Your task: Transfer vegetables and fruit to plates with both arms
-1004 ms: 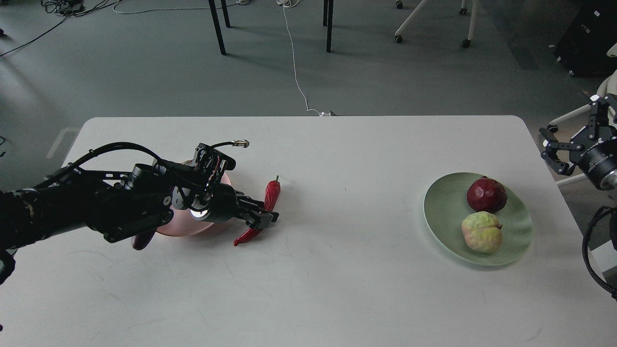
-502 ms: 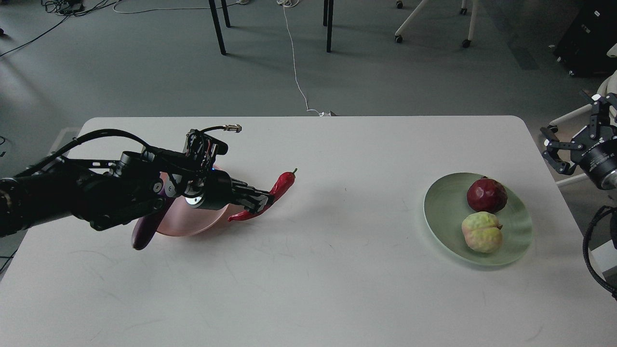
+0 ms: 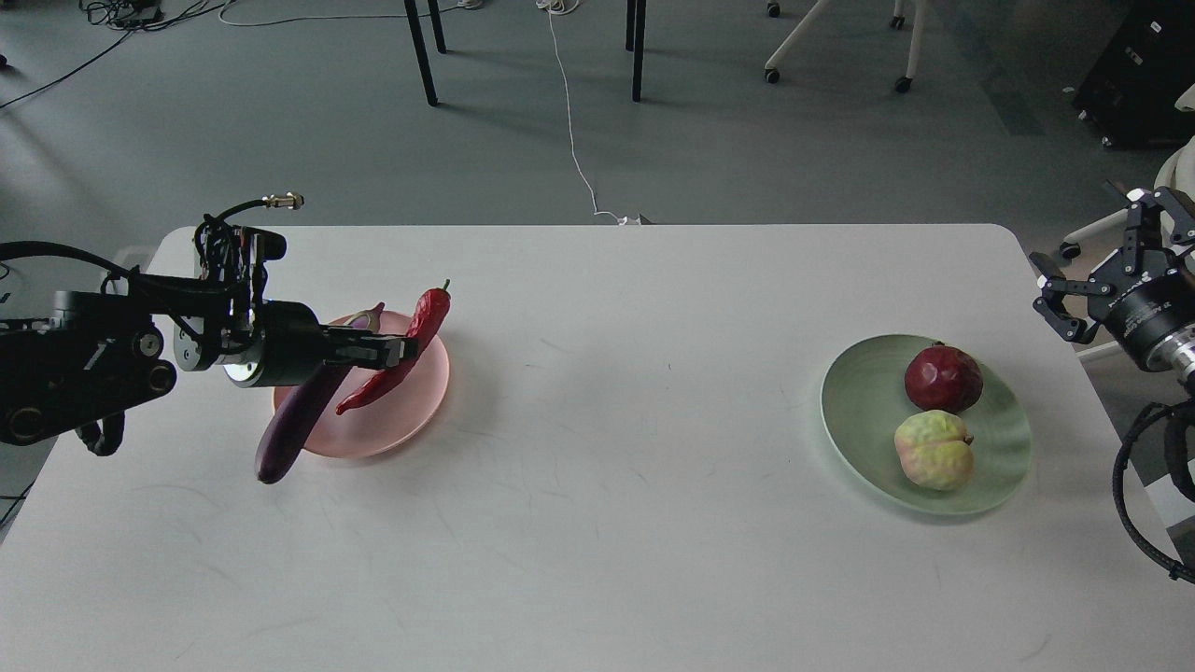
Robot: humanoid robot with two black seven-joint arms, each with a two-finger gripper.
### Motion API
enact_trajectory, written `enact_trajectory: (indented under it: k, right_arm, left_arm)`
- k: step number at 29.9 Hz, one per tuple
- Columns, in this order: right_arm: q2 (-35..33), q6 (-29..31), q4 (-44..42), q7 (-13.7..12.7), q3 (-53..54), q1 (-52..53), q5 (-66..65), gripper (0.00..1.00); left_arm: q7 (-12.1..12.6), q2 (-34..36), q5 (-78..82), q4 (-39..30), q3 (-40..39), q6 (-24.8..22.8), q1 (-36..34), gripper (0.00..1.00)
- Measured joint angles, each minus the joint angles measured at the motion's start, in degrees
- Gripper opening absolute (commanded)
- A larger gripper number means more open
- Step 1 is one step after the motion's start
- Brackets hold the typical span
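My left gripper (image 3: 403, 352) is shut on the red chili pepper (image 3: 422, 327) and holds it above the pale pink plate (image 3: 411, 411). The purple eggplant (image 3: 291, 427) lies across that plate, its lower end hanging over the plate's front left rim onto the table. At the right, the mint green plate (image 3: 859, 411) holds the dark red round fruit (image 3: 942, 377) and the lumpy yellow-green fruit (image 3: 934, 450). My right gripper (image 3: 1092, 280) is open and empty, off the table's right edge, above and right of the green plate.
The white table (image 3: 607, 523) spans the view. Beyond its far edge are chair and table legs (image 3: 637, 47) and a white cable (image 3: 571, 121) on the grey floor.
My left gripper lifted the chili off the table and carried it left and back, over the pink plate. The right gripper shifted slightly left.
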Motion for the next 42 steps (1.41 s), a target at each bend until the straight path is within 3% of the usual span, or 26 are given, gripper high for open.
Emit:
enact_trajectory:
  k: [3, 5, 6, 15, 20, 22, 26, 28, 31, 42]
  right_arm:
    - [0.23, 0.0, 0.0, 0.0, 0.01, -0.05, -0.07, 0.97]
    - [0.31, 0.0, -0.03, 0.0, 0.01, -0.05, -0.07, 0.97]
    - [0.33, 0.0, -0.05, 0.0, 0.01, -0.05, -0.07, 0.97]
    - [0.35, 0.0, -0.26, 0.0, 0.01, 0.01, -0.08, 0.97]
    - [0.35, 0.0, 0.08, 0.0, 0.0, 0.66, -0.13, 0.97]
    - [0.35, 0.0, 0.34, 0.0, 0.0, 1.3, -0.16, 0.97]
    - [0.35, 0.0, 0.79, 0.0, 0.12, 4.22, -0.61, 0.97]
    - [0.35, 0.0, 1.57, 0.0, 0.14, 6.17, -0.98, 0.97]
    - [0.35, 0.0, 4.9, 0.0, 0.13, 8.86, -2.1, 0.97]
    - [4.8, -1.46, 15.48, 0.0, -0.07, 12.45, -3.43, 0.99]
  left_arm:
    - [0.61, 0.3, -1.55, -0.15, -0.19, -0.05, 0.52, 0.35]
    - [1.15, 0.31, -3.08, -0.14, -0.21, -0.05, 0.64, 0.64]
    - [1.47, 0.31, -3.75, -0.13, -0.21, 0.01, 0.69, 0.73]
    - [2.19, 0.2, -4.69, -0.05, -0.43, 0.51, 0.87, 0.79]
    - [1.4, 0.44, -8.29, -0.24, -7.12, 0.65, 0.86, 0.85]
    - [-0.14, 0.21, -12.98, -0.64, -10.9, 0.67, 0.91, 0.87]
    - [-6.8, -1.22, -29.74, -1.31, -16.9, 0.72, 1.97, 0.91]
    - [-8.05, -2.19, -37.33, -1.33, -19.41, 0.72, 2.67, 0.91]
    - [-8.52, -2.83, -44.84, -1.32, -24.38, 0.19, 5.2, 0.99]
    - [-8.58, -10.14, -48.91, -0.24, -42.96, 0.69, 22.19, 0.99]
